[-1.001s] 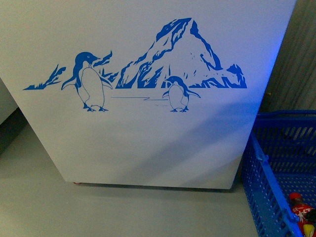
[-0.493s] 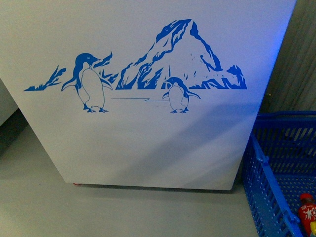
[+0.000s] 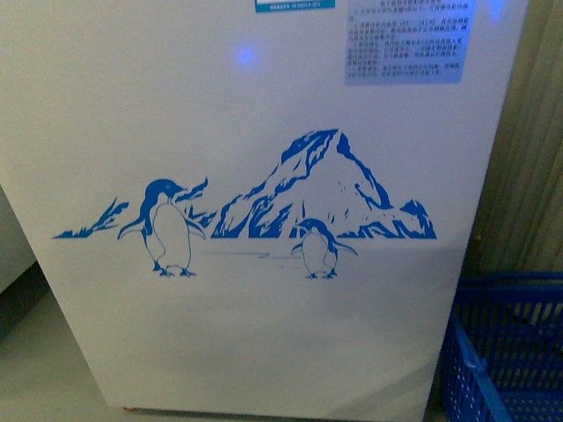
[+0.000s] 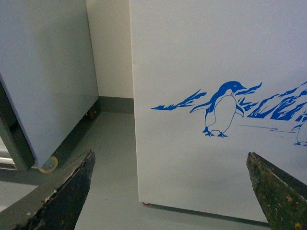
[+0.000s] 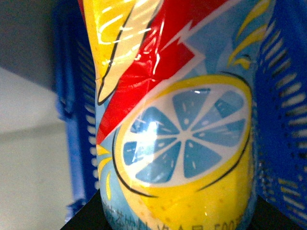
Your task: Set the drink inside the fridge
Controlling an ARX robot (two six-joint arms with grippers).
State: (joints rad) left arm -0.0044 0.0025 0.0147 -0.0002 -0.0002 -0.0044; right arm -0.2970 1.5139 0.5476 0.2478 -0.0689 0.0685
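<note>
So the robot looks to be at the pick-up step, going by where everything sits. The drink [image 5: 182, 143] is held up in the right gripper over the blue basket [image 5: 283, 120], with basket mesh showing on either side of it and its lemon-slice label jammed right up against the right wrist camera. The right gripper's fingers show only as dark corners at the frame edge, clamped on the bottle from both sides.

The left gripper [image 4: 170, 160] is spread wide with nothing between its fingers [image 4: 72, 191], and it faces the fridge [image 4: 201, 52] from low down.

Next up, the bottle needs to come clear of the basket wall, go up over the fridge top and in through the lid. Nobody sees that lid right now, so open or shut is unknown. The free left arm seems the obvious one to slide it.

On views: the front camera gets the fridge face, the penguin decal [image 3: 167, 229], the stickers [image 3: 405, 40] up top and a corner of the basket, but no drink and no arms. Only the left wrist shows the grey cabinet [image 4: 48, 72] on its castor [image 4: 49, 165], standing just beside the fridge.
</note>
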